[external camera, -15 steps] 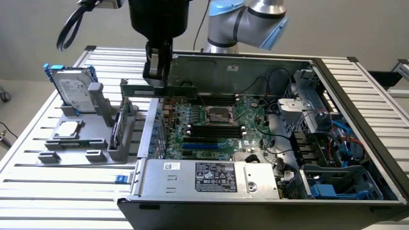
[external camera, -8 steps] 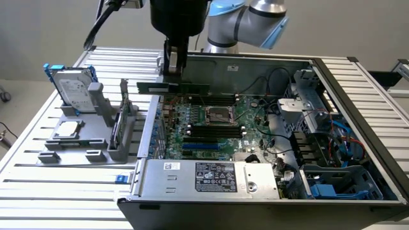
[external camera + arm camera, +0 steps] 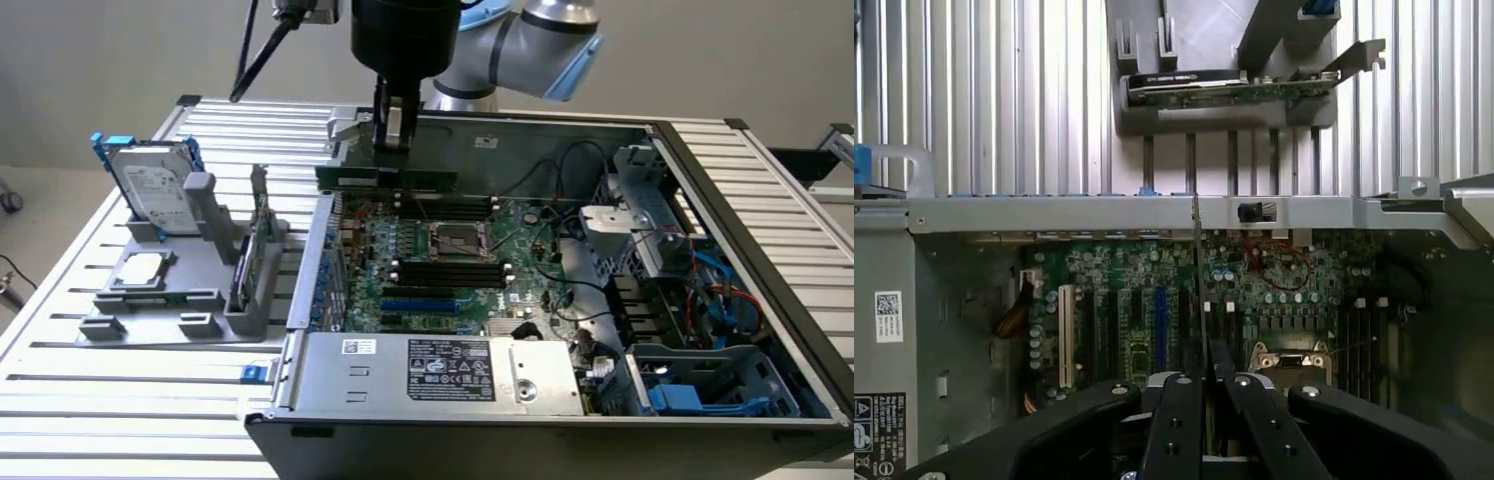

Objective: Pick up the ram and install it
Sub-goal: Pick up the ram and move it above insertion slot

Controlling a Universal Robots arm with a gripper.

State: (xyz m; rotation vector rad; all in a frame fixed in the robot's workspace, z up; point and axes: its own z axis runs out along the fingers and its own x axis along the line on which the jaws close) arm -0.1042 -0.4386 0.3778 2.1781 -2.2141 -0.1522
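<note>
The ram (image 3: 427, 180) is a long, thin dark green stick held level and edge-down above the far end of the motherboard (image 3: 534, 262) inside the open computer case. My gripper (image 3: 392, 150) is shut on its middle from above. In the wrist view the ram (image 3: 1198, 290) shows edge-on as a thin line running out between the two black fingers (image 3: 1179, 420), over the board's slots. Black memory slots (image 3: 447, 272) lie on either side of the processor socket (image 3: 454, 240), below and nearer than the stick.
A grey holder (image 3: 160, 325) at the exterior view's left carries a silver hard drive with blue rails (image 3: 154, 190), a processor chip (image 3: 144, 270) and an upright card (image 3: 260, 250). The case wall (image 3: 314, 260), power supply (image 3: 454, 370) and cables (image 3: 587, 300) surround the board.
</note>
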